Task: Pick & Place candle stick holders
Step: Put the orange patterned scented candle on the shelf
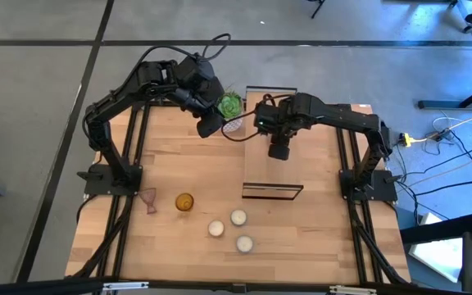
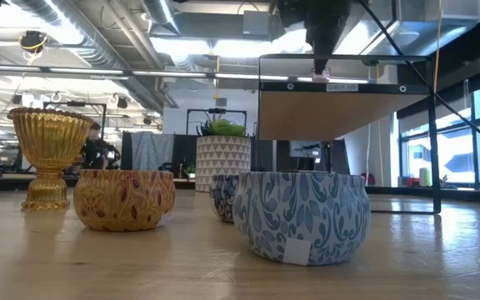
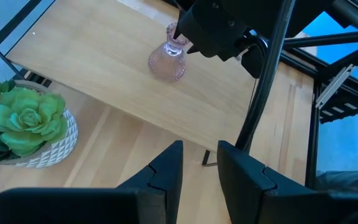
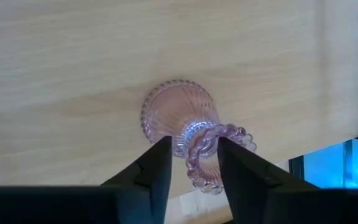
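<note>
A pale pink candle stick holder point(image 4: 180, 117) stands upright on its wide base on the raised wooden shelf point(image 1: 273, 168); it also shows in the left wrist view point(image 3: 166, 61). My right gripper point(image 4: 194, 162) is above it, pointing down, open, with a finger on each side of its narrow waist. My left gripper point(image 3: 201, 165) hangs open and empty near the plant, left of the shelf. An amber holder point(image 1: 184, 201) stands on the table near the front left. A second pink holder point(image 1: 148, 199) lies on its side beside it. My right gripper's fingers point(image 4: 157, 168) flank the holder's waist point(image 4: 194, 132) from above, just under its beaded rim point(image 4: 229, 134). Whether they touch the glass, I cannot tell. The holder stands on the shelf by its own base.
A green plant in a white patterned pot point(image 1: 231, 106) stands to the left of the shelf's back end. Three round patterned tins point(image 1: 234, 229) sit near the table's front edge. The shelf's black frame point(image 1: 272, 192) rises above the table. Bare wood lies to the right of the tins.
</note>
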